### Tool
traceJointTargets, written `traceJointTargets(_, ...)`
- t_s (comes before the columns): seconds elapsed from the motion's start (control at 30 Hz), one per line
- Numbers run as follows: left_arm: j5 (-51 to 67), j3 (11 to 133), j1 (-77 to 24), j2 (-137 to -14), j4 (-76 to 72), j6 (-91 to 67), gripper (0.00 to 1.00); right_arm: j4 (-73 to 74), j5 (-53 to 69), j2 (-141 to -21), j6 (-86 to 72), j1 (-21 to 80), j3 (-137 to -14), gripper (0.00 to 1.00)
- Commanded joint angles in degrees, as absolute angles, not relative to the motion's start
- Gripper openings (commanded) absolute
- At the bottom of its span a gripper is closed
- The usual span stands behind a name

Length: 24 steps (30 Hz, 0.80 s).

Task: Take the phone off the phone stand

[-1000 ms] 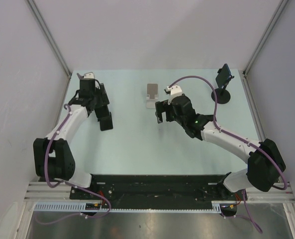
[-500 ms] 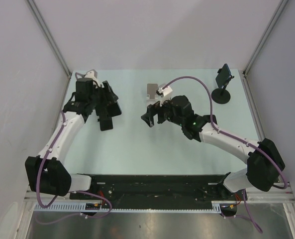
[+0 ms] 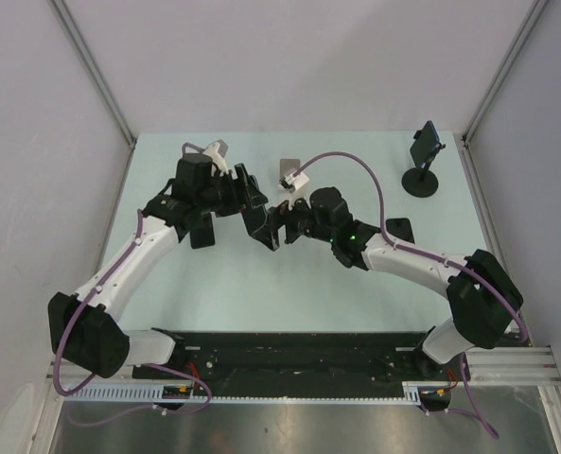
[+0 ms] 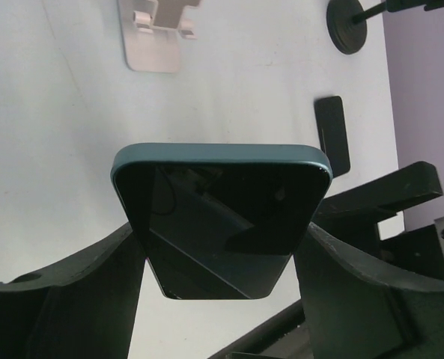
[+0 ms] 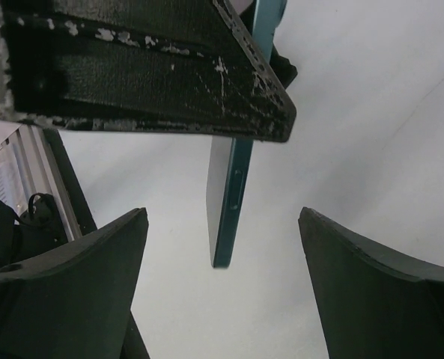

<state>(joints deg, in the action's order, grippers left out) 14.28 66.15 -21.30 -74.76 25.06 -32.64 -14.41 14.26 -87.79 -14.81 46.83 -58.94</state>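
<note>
A dark teal phone [image 4: 220,217] is clamped by its two long edges between my left gripper's fingers [image 4: 87,292] and held above the table. My left gripper [image 3: 251,202] is shut on it at mid table. In the right wrist view the phone [image 5: 226,196] hangs edge-on between my right gripper's [image 5: 222,224] wide-open fingers, touching neither. My right gripper [image 3: 271,227] faces the left one. The pale metal phone stand [image 3: 289,176] stands behind them with nothing on it; it also shows in the left wrist view [image 4: 156,37].
A black pole stand [image 3: 422,180] with a dark clamp head [image 3: 428,142] stands at the back right. A flat black slab [image 3: 398,228] lies right of centre, and another black object [image 3: 201,233] lies on the left. Grey walls close three sides.
My left gripper has swung right from the left side to mid table. My right gripper has moved left to meet it and now straddles the phone.
</note>
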Motion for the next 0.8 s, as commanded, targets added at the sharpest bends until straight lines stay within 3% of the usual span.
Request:
traceJointTargets(0.0, 15.7, 68.9, -23.4, -71.3, 22.2, -35.4, 0.00, -18.8, 13.9, -88.6, -16.2, 47.5, -61.2, 0.85)
traceJointTargets(0.13, 15.6, 67.2, -23.8, -70.2, 21.4, -36.1, 0.00, -18.4, 13.2, -88.3, -16.2, 48.1, -61.2, 0.68)
traceJointTargets(0.23, 15.3, 66.2, -24.3, -69.6, 21.0, -36.1, 0.01, -17.3, 13.2, -88.2, -16.2, 48.1, -61.2, 0.43)
traceJointTargets(0.27, 15.4, 65.9, -24.4, -69.3, 20.9, -36.0, 0.02, -16.5, 13.3, -87.9, -16.2, 48.2, -61.2, 0.26)
traceJointTargets(0.37, 15.3, 64.6, -24.5, -68.6, 20.4, -35.5, 0.10, -14.4, 12.7, -86.8, -15.5, 48.4, -61.2, 0.00)
traceJointTargets(0.43, 15.2, 63.6, -24.5, -67.6, 20.0, -34.8, 0.20, -13.0, 12.5, -86.2, -15.2, 48.3, -61.2, 0.00)
traceJointTargets(0.53, 14.4, 62.2, -24.4, -65.9, 19.2, -32.2, 0.45, -9.6, 12.3, -85.2, -14.9, 48.0, -61.2, 0.00)
traceJointTargets(0.57, 13.5, 61.9, -24.4, -65.4, 19.2, -30.9, 0.63, -7.5, 12.3, -84.8, -14.9, 47.9, -61.2, 0.00)
traceJointTargets(0.63, 13.1, 61.1, -23.8, -64.0, 19.0, -29.8, 0.88, -4.0, 12.5, -84.2, -14.7, 47.4, -61.1, 0.00)
traceJointTargets(0.7, 13.2, 60.6, -22.9, -62.8, 18.8, -28.7, 0.98, -1.4, 13.4, -84.0, -14.2, 46.6, -61.2, 0.00)
traceJointTargets(0.77, 13.2, 60.4, -22.1, -62.1, 18.9, -27.3, 1.00, 3.5, 14.8, -83.8, -13.7, 46.1, -61.2, 0.00)
